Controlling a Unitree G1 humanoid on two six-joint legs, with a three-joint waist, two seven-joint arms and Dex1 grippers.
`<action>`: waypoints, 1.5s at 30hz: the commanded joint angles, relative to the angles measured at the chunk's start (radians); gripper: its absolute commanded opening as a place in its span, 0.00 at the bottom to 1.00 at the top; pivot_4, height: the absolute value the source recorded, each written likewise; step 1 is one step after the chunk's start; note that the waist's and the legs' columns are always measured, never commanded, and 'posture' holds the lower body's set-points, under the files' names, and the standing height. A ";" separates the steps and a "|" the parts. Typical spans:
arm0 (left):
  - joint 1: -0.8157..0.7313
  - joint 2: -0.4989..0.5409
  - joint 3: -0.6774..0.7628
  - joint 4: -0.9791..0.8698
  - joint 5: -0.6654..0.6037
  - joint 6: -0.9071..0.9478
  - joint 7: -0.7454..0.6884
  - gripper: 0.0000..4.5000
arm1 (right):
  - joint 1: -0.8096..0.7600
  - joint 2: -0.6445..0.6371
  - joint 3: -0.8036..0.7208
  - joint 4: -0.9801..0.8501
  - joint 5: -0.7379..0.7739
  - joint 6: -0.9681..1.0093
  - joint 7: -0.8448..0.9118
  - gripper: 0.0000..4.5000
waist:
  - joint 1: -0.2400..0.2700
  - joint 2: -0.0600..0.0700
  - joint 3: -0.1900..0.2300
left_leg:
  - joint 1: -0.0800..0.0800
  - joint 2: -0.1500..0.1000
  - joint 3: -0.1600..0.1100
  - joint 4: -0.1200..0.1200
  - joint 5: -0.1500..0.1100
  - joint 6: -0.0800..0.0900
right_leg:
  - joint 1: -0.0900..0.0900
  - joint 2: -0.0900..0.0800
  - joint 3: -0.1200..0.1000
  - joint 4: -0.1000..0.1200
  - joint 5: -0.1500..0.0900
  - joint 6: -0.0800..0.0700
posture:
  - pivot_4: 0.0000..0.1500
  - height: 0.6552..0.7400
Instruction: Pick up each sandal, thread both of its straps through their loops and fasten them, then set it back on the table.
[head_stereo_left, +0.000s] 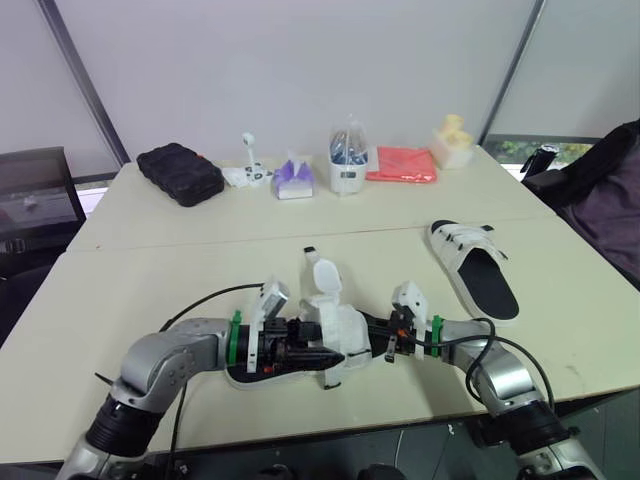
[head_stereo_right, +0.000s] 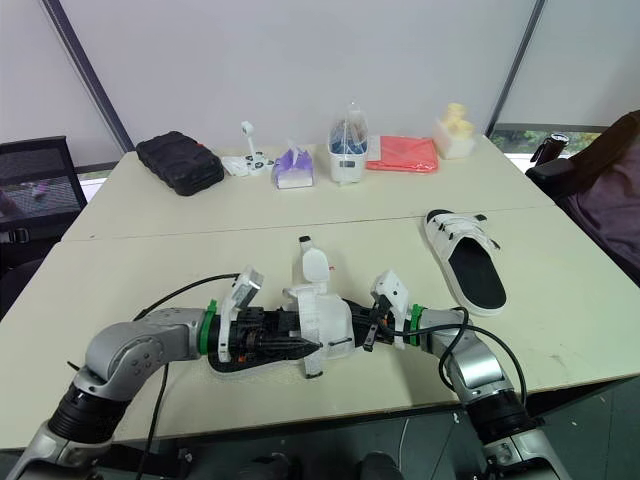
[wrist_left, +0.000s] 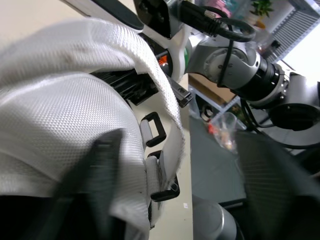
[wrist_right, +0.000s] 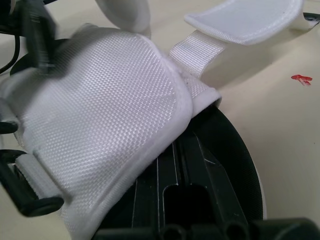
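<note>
Left gripper (head_stereo_left: 312, 352) and right gripper (head_stereo_left: 388, 338) flank the near sandal (head_stereo_left: 340, 322); I cannot tell their grip. 1 other sandal (head_stereo_left: 478, 268) lies right; black case (head_stereo_left: 180, 173) and red cloth (head_stereo_left: 401, 164) sit far.

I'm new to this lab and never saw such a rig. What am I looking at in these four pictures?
This is a two-armed humanoid robot. The two wide pictures come from cameras in its head, looking down over a table; the two close-ups come from its wrists. The left gripper and right gripper meet at a white sandal with loose straps; whether they clamp it I cannot tell. A second sandal lies to the right. A black case and red cloth sit farther back.
</note>
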 joint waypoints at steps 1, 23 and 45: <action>0.000 -0.001 0.047 -0.019 -0.006 0.005 0.040 0.99 | 0.030 0.004 0.041 0.055 -0.052 0.027 -0.013 0.00 | 0.000 0.000 0.000 | 0.000 0.000 0.000 0.000 0.000 0.000 | 0.000 0.000 0.000 0.000 0.000 0.000 | 1.00 1.00; 0.210 0.124 -0.001 -0.133 -0.074 0.048 0.018 0.99 | 0.034 -0.009 0.051 0.051 -0.050 0.044 0.017 0.00 | 0.001 -0.001 0.000 | -0.001 0.003 0.002 -0.007 -0.001 -0.002 | -0.004 0.000 0.000 -0.003 -0.002 -0.003 | 1.00 1.00; 0.094 0.009 -0.089 0.025 -0.016 0.036 -0.107 0.01 | 0.055 -0.018 0.025 0.004 -0.035 0.083 0.002 0.00 | 0.002 0.000 0.000 | -0.001 0.004 0.003 -0.010 -0.001 -0.002 | -0.006 0.000 -0.003 -0.003 -0.002 -0.002 | 1.00 1.00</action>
